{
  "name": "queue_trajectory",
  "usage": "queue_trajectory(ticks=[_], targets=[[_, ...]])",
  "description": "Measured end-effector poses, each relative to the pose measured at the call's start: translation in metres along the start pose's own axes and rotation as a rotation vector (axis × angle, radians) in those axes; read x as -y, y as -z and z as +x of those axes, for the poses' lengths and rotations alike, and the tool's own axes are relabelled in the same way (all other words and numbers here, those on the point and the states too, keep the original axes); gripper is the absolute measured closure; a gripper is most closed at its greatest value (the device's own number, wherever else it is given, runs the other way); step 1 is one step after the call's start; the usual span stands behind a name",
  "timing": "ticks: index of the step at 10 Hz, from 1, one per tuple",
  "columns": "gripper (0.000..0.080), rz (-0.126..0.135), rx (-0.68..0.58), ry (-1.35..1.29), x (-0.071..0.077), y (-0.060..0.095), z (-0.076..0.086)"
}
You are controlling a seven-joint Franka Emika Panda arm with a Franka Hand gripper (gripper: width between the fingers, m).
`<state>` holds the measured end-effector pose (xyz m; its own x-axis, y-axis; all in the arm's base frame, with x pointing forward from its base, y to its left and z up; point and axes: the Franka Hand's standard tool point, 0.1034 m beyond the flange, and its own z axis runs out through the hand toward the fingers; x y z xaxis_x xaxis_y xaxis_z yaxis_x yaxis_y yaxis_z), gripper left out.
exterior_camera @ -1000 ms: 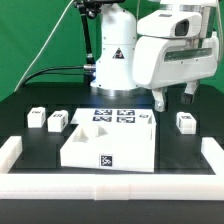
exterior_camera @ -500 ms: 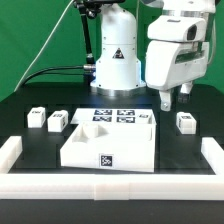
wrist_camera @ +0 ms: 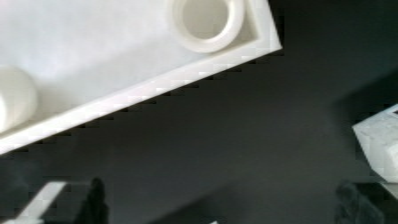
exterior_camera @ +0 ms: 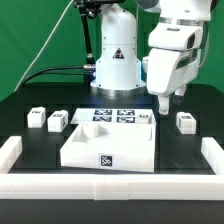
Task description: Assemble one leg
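Observation:
Small white tagged legs lie on the black table: one [exterior_camera: 186,122] at the exterior view's right, two [exterior_camera: 36,118] [exterior_camera: 57,122] at its left. My gripper [exterior_camera: 170,101] hangs open and empty above the table, behind the back right corner of the large white panel [exterior_camera: 108,145] and a little left of the right leg. In the wrist view my gripper [wrist_camera: 222,205] shows two dark, widely spread fingertips [wrist_camera: 80,200] with nothing between them. The panel [wrist_camera: 107,70] with a round socket [wrist_camera: 205,20] lies beyond, and a white leg [wrist_camera: 382,140] shows at the frame's edge.
The marker board [exterior_camera: 113,115] lies flat behind the panel. A white block [exterior_camera: 146,119] stands at the panel's back right. White border rails sit at the exterior view's left [exterior_camera: 10,150], right [exterior_camera: 212,150] and front [exterior_camera: 110,187]. The robot's base [exterior_camera: 115,60] stands at the back.
The hand has come down and turned about its vertical axis, so it shows narrower in the exterior view. The legs and panel have not moved.

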<state>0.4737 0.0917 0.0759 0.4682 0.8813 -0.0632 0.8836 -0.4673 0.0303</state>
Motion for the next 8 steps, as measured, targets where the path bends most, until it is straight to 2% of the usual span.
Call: queue_trajectory(ticks=[1, 2, 3, 4, 7, 8], targets=[[0.0150, 0.000, 0.000, 0.002, 0.000, -0.001, -0.001], [0.0150, -0.027, -0.037, 0.104, 0.001, -0.007, -0.007], [0.0150, -0.025, -0.040, 0.181, 0.008, -0.018, -0.027], [0.0150, -0.019, -0.034, 0.221, 0.007, -0.024, -0.043], [0.0150, -0.019, -0.026, 0.269, -0.006, -0.031, -0.081], [0.0150, -0.019, -0.028, 0.259, -0.005, -0.031, -0.077]])
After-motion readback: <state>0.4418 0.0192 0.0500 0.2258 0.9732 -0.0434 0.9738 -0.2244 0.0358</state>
